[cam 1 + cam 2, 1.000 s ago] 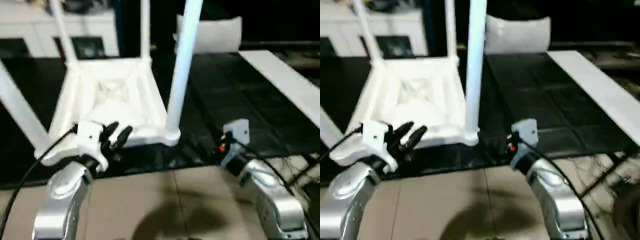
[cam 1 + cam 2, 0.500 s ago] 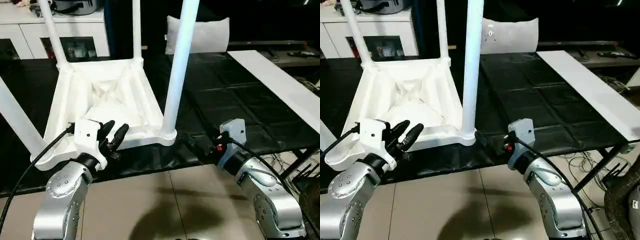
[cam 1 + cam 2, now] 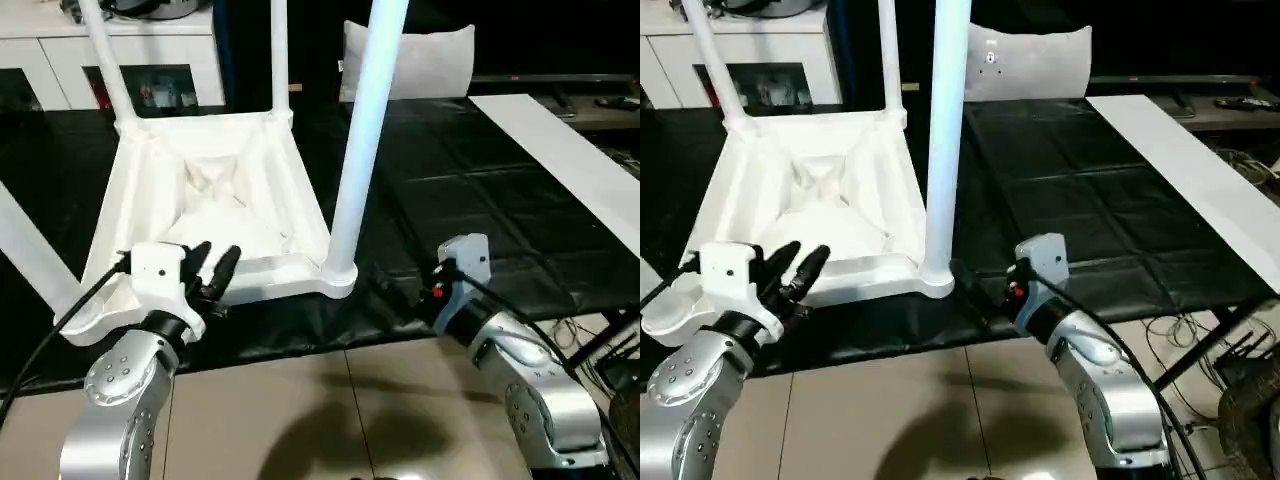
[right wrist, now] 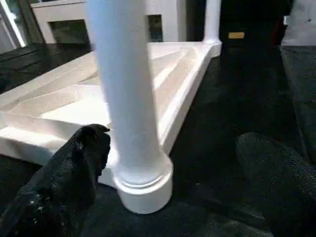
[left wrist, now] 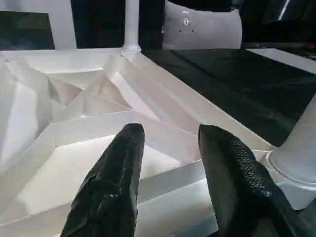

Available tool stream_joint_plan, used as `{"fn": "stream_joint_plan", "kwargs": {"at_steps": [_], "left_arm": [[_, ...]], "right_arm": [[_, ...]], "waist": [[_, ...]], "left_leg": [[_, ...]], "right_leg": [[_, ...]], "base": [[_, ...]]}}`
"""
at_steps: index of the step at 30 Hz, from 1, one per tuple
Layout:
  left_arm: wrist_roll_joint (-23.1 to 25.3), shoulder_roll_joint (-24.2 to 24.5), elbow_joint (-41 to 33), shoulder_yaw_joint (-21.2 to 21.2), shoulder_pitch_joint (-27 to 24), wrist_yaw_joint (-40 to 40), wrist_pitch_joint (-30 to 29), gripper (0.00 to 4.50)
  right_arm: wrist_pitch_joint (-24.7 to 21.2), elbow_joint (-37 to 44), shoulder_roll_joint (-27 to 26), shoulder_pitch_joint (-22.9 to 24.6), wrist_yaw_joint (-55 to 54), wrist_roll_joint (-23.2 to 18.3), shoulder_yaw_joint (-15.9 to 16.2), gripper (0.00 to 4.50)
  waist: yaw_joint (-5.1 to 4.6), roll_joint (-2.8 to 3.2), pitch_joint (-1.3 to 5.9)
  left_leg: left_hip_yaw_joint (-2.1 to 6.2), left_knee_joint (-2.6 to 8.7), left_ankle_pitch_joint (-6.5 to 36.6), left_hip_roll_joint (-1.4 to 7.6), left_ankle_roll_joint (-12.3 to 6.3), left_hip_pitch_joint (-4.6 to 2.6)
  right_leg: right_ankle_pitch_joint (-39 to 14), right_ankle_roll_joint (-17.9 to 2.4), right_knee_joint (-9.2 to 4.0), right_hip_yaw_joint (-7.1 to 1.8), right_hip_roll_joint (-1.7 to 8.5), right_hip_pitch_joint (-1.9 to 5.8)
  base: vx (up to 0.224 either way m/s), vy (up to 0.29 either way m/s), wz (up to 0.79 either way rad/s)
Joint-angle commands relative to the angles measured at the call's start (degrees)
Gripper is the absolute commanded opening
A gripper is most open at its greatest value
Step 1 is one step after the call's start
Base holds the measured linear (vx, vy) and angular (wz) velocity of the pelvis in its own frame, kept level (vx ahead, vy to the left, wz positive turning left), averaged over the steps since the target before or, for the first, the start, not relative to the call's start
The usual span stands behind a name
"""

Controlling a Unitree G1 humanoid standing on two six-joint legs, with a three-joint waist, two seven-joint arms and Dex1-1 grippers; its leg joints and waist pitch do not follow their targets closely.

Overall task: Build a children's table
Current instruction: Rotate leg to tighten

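Forearms reach forward; my left gripper (image 5: 168, 163) hangs parted and empty over the near rim of the children's table (image 3: 215, 200), my right gripper (image 4: 173, 173) spread wide, unclosed, beside its near right leg (image 3: 362, 130). All white, it lies upside down on black mats (image 3: 470, 200), ribbed underside showing, legs pointing upward.

The children's table (image 3: 215, 200) lies upside down on the mat (image 3: 470, 200), legs up. A cabinet (image 3: 130, 60) stands behind; a board (image 3: 570, 160) lies right.
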State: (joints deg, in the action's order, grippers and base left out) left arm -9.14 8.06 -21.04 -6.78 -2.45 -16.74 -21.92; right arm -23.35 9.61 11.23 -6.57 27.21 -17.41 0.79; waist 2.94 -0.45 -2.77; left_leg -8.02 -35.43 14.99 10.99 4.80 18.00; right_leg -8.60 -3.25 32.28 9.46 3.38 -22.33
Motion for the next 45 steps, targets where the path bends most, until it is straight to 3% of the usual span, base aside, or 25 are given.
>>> {"fn": "stream_joint_plan", "kwargs": {"at_steps": [1, 2, 3, 5, 6, 7, 9, 10, 12, 13, 15, 17, 18, 19, 20, 21, 22, 23, 24, 25, 26, 27, 28, 31, 45], "left_arm": [[0.81, 0.54, -1.34, 0.73, -0.79, 0.24, -0.03, 2.00], [0.76, 0.54, -1.46, 0.82, -0.93, 0.21, -0.06, 2.00], [0.58, 0.53, -1.93, 1.12, -1.43, 0.13, -0.15, 2.00], [0.27, 0.39, -2.65, 1.41, -2.29, 0.12, -0.01, 2.00], [0.30, 0.38, -2.76, 1.42, -2.44, 0.13, 0.45, 2.00], [0.32, 0.38, -2.82, 1.43, -2.52, 0.14, 0.68, 2.00], [0.50, 0.38, -2.86, 1.17, -2.65, 0.52, 1.22, 2.00], [0.40, 0.29, -2.82, 0.83, -2.66, 1.06, 1.10, 2.00], [0.41, 0.28, -2.77, 0.66, -2.70, 1.32, 0.93, 2.00], [0.11, 0.15, -2.72, 0.48, -2.76, 1.27, 1.16, 2.00], [-0.89, -0.41, -3.43, -0.59, -3.05, 1.73, 3.38, 2.20], [-0.56, -0.20, -3.82, -1.08, -3.06, 2.61, 2.74, 2.31], [-0.29, 0.02, -3.79, -1.29, -3.04, 2.93, 2.34, 2.39], [0.42, 0.41, -3.67, -1.52, -3.15, 3.39, 2.22, 2.50], [0.77, 0.60, -3.48, -1.87, -3.32, 3.68, 2.49, 2.50], [1.21, 0.71, -3.15, -2.49, -3.54, 4.35, 2.76, 2.63], [1.49, 0.69, -2.92, -3.00, -3.65, 5.01, 2.74, 2.73], [1.80, 0.64, -2.46, -3.78, -3.65, 5.81, 3.18, 2.78], [1.78, 0.63, -2.27, -4.08, -3.60, 5.98, 3.50, 2.85], [2.08, 0.63, -2.13, -4.39, -3.45, 6.50, 3.47, 2.95], [2.11, 0.64, -2.09, -4.42, -3.42, 6.54, 3.52, 3.07], [2.39, 0.76, -1.78, -4.64, -3.10, 6.88, 3.99, 3.07], [2.51, 0.82, -1.64, -4.72, -2.97, 7.02, 4.20, 3.07], [3.45, 1.94, -0.61, -4.02, -2.38, 7.19, 4.82, 3.45], [5.83, 2.35, 5.02, -7.11, 2.77, 12.94, 1.65, 4.46]], "right_arm": [[0.37, -0.51, 0.52, -0.23, 0.84, -0.68, -0.46, 4.50], [0.51, -0.53, 0.63, -0.20, 1.05, -0.66, -0.39, 4.50], [1.00, -0.57, 1.00, -0.09, 1.82, -0.61, -0.14, 4.50], [1.44, -0.09, 1.63, 0.71, 2.99, -0.71, 0.21, 4.50], [1.48, 0.11, 1.74, 1.02, 3.10, -0.73, 0.27, 4.50], [1.50, 0.21, 1.79, 1.17, 3.15, -0.74, 0.30, 4.50], [2.53, 0.07, 1.73, 1.88, 3.01, -0.36, 0.38, 4.50], [2.89, -0.61, 1.10, 2.32, 2.09, -0.36, -0.09, 4.50], [3.06, -1.08, 0.83, 2.38, 1.94, -0.61, -0.44, 4.50], [3.11, -1.50, 0.73, 2.20, 2.55, -1.30, -0.77, 4.50], [1.74, -2.15, 0.71, 1.64, 3.28, -3.50, -2.37, 4.50], [1.81, -2.29, 1.55, 1.49, 3.19, -2.90, -2.51, 4.50], [2.04, -2.23, 2.13, 1.42, 3.37, -2.43, -2.38, 4.50], [2.14, -2.03, 2.56, 1.36, 3.96, -2.55, -2.41, 4.50], [2.06, -1.65, 2.87, 1.31, 4.60, -2.94, -2.49, 4.50], [1.97, -0.84, 3.33, 1.26, 6.05, -3.80, -2.37, 4.50], [2.07, -0.19, 3.69, 1.25, 7.29, -4.40, -2.12, 4.50], [2.08, 0.90, 4.34, 1.17, 9.10, -5.20, -1.59, 4.50], [1.97, 1.29, 4.59, 1.08, 9.60, -5.47, -1.40, 4.50], [1.48, 1.68, 4.63, 0.90, 9.88, -6.02, -1.41, 4.50], [1.48, 1.67, 4.64, 0.84, 9.84, -6.00, -1.40, 4.50], [1.45, 1.55, 4.74, 0.37, 9.44, -5.78, -1.33, 4.50], [1.46, 1.47, 4.79, 0.16, 9.23, -5.66, -1.30, 4.50], [1.14, 0.88, 3.95, -0.48, 7.71, -5.95, -1.63, 4.50], [3.67, -5.99, 0.81, -7.15, 8.45, -3.67, 2.64, 4.50]], "waist": [[0.33, 0.05, 3.68], [0.14, 0.07, 3.39], [0.81, 1.00, 4.00], [0.86, -0.25, 3.43], [1.64, -0.28, 3.11], [2.15, -0.05, 3.01], [3.60, 0.90, 1.96], [3.82, 1.85, 1.20], [0.94, 3.09, 1.22], [0.98, 3.09, 1.31], [0.83, 2.83, 0.45], [0.52, 1.41, -0.27], [0.83, 0.72, -0.09], [-0.27, 1.17, -0.67], [-0.66, 1.27, -0.33], [4.75, 2.42, 0.71], [6.07, 2.41, 0.73], [4.74, -1.42, 2.08], [4.41, -4.12, 1.75], [5.47, -2.43, 1.88], [6.11, -1.60, 1.91], [6.33, -0.86, 1.59], [5.75, -0.53, 1.14], [5.13, 0.41, 1.57], [2.35, 0.71, 3.46]], "left_leg": [[0.64, 4.11, -2.35, 2.43, -6.06, 1.84], [4.01, 4.80, -4.25, 1.48, -10.57, 5.78], [4.24, 3.75, -5.09, 0.98, -11.40, 4.52], [3.90, 1.15, -5.04, -0.89, -14.62, 6.12], [4.19, -1.11, -4.02, 0.12, -12.53, 6.65], [4.10, -2.09, -3.89, 0.39, -10.86, 6.88], [4.11, -4.10, 0.93, 2.95, -5.62, 4.59], [3.38, -0.03, 6.15, 3.94, -4.03, 0.57], [3.02, 6.79, 25.91, 5.07, -0.26, 0.70], [3.29, 8.99, 36.78, 6.50, 3.70, 0.73], [1.48, 10.58, 46.30, 5.76, 6.66, 1.32], [-0.78, 10.42, 47.74, 3.81, 5.56, 0.39], [-1.69, 8.54, 43.52, 2.64, 4.51, -1.46], [-2.45, 6.85, 41.21, 1.67, 3.22, -3.64], [-2.56, 7.74, 40.40, 2.28, 2.17, -2.16], [-4.51, 12.67, 45.80, 3.93, 5.16, 8.59], [-6.23, 13.57, 44.66, 3.94, 3.59, 7.80], [-4.36, 8.61, 29.36, 2.55, 3.16, 0.20], [-2.51, 0.53, 16.68, 0.76, 2.01, -2.74], [1.92, -2.67, -6.28, -1.75, -3.55, 2.85], [2.03, -0.44, -6.78, -0.21, -2.72, 2.80], [1.62, 3.05, -0.19, 0.86, -1.26, 2.30], [1.30, 4.31, 11.42, 1.53, -0.46, 1.89], [1.96, 5.66, 20.09, 2.18, 1.09, 2.10], [1.02, 5.67, 5.51, 2.58, -2.14, 2.93]], "right_leg": [[-14.17, -2.72, -2.99, -4.56, 5.40, 3.55], [-10.11, -3.17, -1.69, -1.65, 6.81, 6.66], [-9.01, -3.40, -2.04, -1.28, 7.17, 5.82], [-13.85, -3.64, -3.80, -1.44, 11.52, 6.55], [-19.90, -2.61, -5.31, -1.82, 15.60, 7.32], [-22.70, -2.44, -5.85, -1.55, 16.68, 7.56], [-30.46, -5.40, -8.52, -2.73, 20.25, 6.60], [-32.99, -7.99, -7.55, -2.07, 14.27, 4.07], [-23.09, -3.09, 0.19, 0.68, 3.78, 2.94], [-11.09, -2.70, 2.84, -1.02, 2.96, 2.33], [-9.05, -3.15, 2.86, -2.38, 2.55, 2.47], [-24.57, -1.01, 0.04, -2.77, 2.33, 2.67], [-34.70, 1.57, -2.82, -3.08, 3.22, 1.72], [-41.45, 4.27, -6.66, 0.63, 2.35, 0.38], [-39.83, 5.69, -5.48, 1.87, 1.78, 2.65], [-17.41, 2.35, 10.38, -0.91, 1.86, 10.93], [-13.03, 2.26, 10.32, -2.36, 1.11, 8.81], [-35.17, 6.25, 5.44, -8.47, 4.81, 3.90], [-50.77, 9.09, -2.96, -9.60, 8.65, -0.71], [-56.43, 7.59, -4.78, -12.81, 10.35, 2.65], [-50.36, 5.70, -3.72, -11.74, 10.01, 2.84], [-40.49, 2.25, -2.38, -9.15, 6.39, 2.06], [-37.52, 0.44, -2.04, -8.69, 5.30, 1.47], [-36.38, 0.00, -2.59, -8.14, 5.81, 2.67], [-3.39, -6.73, -0.42, -8.16, 5.46, 4.08]], "base": [[0.000, 0.000, 0.00], [-0.003, -0.012, 0.19], [-0.009, -0.014, 0.49], [-0.018, -0.004, 0.52], [-0.012, 0.001, 0.25], [-0.037, 0.032, 0.47], [-0.079, 0.120, 0.56], [-0.076, 0.129, 0.43], [-0.098, 0.154, -0.01], [-0.102, 0.150, -0.07], [-0.112, 0.088, 0.14], [-0.104, 0.037, 0.11], [0.000, 0.000, 0.00], [0.000, 0.000, 0.00], [-0.057, -0.065, 0.04], [-0.136, -0.072, 0.06], [-0.136, -0.072, 0.06], [-0.027, -0.155, 0.12], [0.033, -0.193, 0.00], [0.033, -0.193, 0.00], [0.008, -0.104, -0.07], [-0.008, -0.069, 0.01], [-0.008, -0.069, 0.01], [-0.023, -0.017, 0.02], [0.000, 0.000, 0.00]]}}
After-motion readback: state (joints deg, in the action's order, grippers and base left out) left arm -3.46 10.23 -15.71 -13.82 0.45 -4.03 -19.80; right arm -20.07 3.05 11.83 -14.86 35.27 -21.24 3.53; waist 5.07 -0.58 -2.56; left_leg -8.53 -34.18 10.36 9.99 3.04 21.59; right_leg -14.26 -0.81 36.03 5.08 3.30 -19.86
